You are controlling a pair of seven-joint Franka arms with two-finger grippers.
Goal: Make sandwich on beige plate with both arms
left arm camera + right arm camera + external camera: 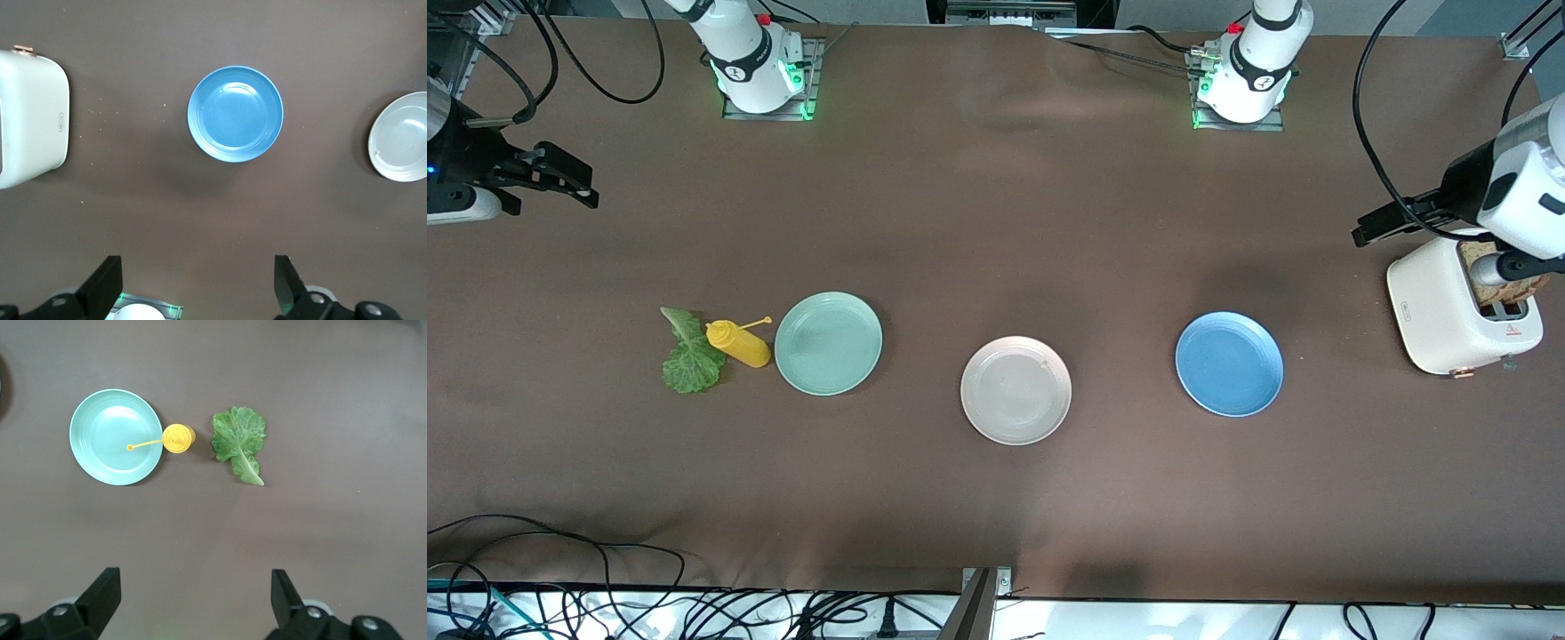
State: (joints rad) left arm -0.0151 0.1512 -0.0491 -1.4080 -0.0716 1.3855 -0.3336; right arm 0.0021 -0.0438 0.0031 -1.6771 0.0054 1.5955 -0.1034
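Meanwhile both open claws, left claw (193, 287) and right claw (193, 603), hover.

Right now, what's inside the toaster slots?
Brown bread stands in the slots of the white toaster, its top poking out. The left arm's wrist hangs over it, hiding the slice count and lower parts.

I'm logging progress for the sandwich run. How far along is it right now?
Nothing is done yet: the beige plate is bare. Nothing is in hand: the left gripper hangs open over the table near the toaster, and the right gripper is open at its own end. Left: bread is in the toaster, and the lettuce leaf lies beside the yellow bottle.
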